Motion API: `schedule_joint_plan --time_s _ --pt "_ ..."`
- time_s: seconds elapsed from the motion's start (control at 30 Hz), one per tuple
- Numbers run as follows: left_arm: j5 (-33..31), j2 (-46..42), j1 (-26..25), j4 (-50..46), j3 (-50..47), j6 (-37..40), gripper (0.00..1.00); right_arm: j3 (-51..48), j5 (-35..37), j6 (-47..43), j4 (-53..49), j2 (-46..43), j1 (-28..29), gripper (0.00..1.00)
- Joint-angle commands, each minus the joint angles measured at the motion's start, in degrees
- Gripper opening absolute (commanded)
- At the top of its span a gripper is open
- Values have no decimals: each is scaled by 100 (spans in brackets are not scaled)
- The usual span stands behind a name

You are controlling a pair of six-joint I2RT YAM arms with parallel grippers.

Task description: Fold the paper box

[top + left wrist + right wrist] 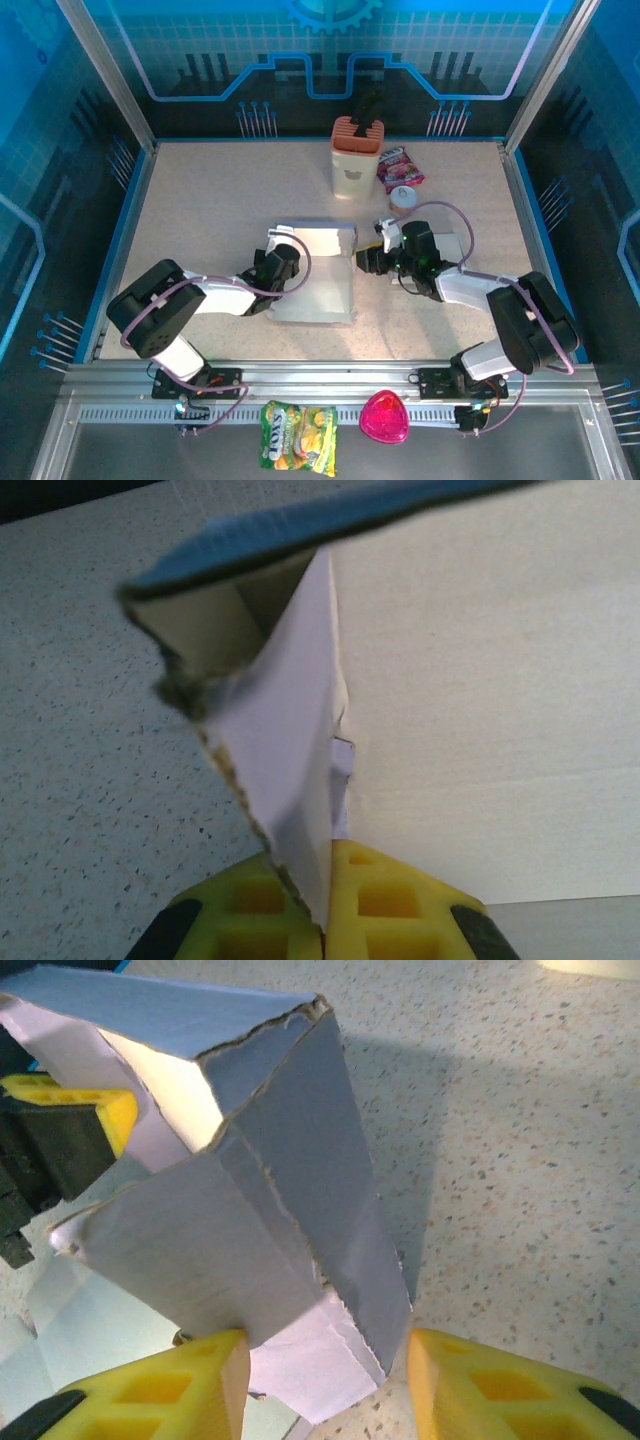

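Top view: finds the paper box [315, 275] part-formed on the table [200, 210], on the arm-base side of the orange caddy [357, 155] and slightly left of it. Records the left gripper [282, 262] at the paper box edge lying leftward of the caddy. Records the right gripper [368, 260] at the opposite edge, almost straight toward the bases from the caddy. Left wrist view: confirms the left gripper [325, 890] pressed together on a thin side flap [290, 750], with the main panel [480, 700] rising just beside it. Right wrist view: shows the right gripper [325, 1380] with jaws apart, astride a raised corner of the paper box [290, 1160]. Places one pad [170, 1380] near or against the wall and the other [480, 1380] clear of it; cannot settle contact. Judges the board light and thin, stiff only across its flat panels and ragged at the cut edges. Expects it to crease or tear away from the scored lines, and to slide on the smooth top. Recommends taking flaps close to a fold line, pads flat on the panel, with the far side pinned. Advises against pinching the frayed corners.
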Motion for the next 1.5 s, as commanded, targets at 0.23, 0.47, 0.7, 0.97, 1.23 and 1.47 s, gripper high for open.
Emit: schedule_joint_plan --time_s 0.23,0.47,0.7,0.97,1.23,1.47 --pt "810 321 412 -1457 765 -437 0 129 -742 124 593 442 -396 47" --pt "1160 348 607 -1868 1043 -450 0 307 -1088 398 708 670 -734 46" --pt "1332 344 768 -2159 1170 -567 0 104 -1389 710 1023 -8 -1026 46" --pt "1559 566 897 -2500 1444 -662 0 644 -1473 671 414 343 -1504 41" --pt "1597 620 923 -2504 1492 -653 0 1250 -1506 365 -41 1155 -1245 40" --pt "1640 660 932 -2522 1533 -636 0 1414 -1499 239 -104 1410 -953 40"
